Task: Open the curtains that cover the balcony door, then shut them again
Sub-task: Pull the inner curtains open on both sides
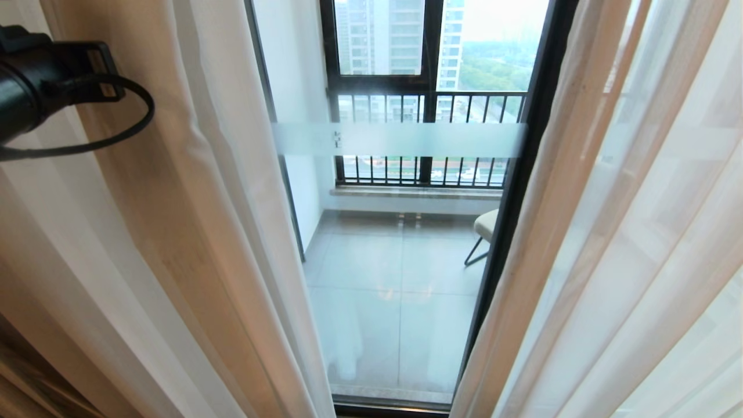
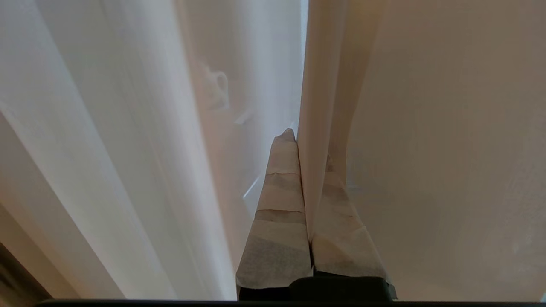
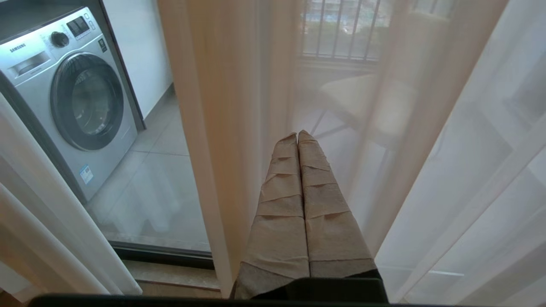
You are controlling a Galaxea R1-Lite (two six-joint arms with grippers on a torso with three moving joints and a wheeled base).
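The curtains hang parted over the balcony door (image 1: 395, 273). A cream-white sheer panel (image 1: 174, 232) is on the left and another (image 1: 615, 232) on the right. The door's glass shows between them, crossed by a frosted strip (image 1: 400, 139). My left arm (image 1: 35, 87) reaches in at the upper left, and its hand is hidden by the fabric. In the left wrist view my left gripper (image 2: 308, 149) is shut on a fold of the left curtain (image 2: 318, 94), which runs between the taped fingers. My right gripper (image 3: 297, 135) is shut on nothing, low before the right sheer (image 3: 448, 149).
Beyond the glass lie a tiled balcony floor (image 1: 377, 302), a pale chair (image 1: 485, 227) by the door's black frame (image 1: 511, 220), and a railed window (image 1: 429, 104). A silver washing machine (image 3: 72, 98) stands on the balcony's left side. The door's bottom track (image 3: 162, 256) runs near the floor.
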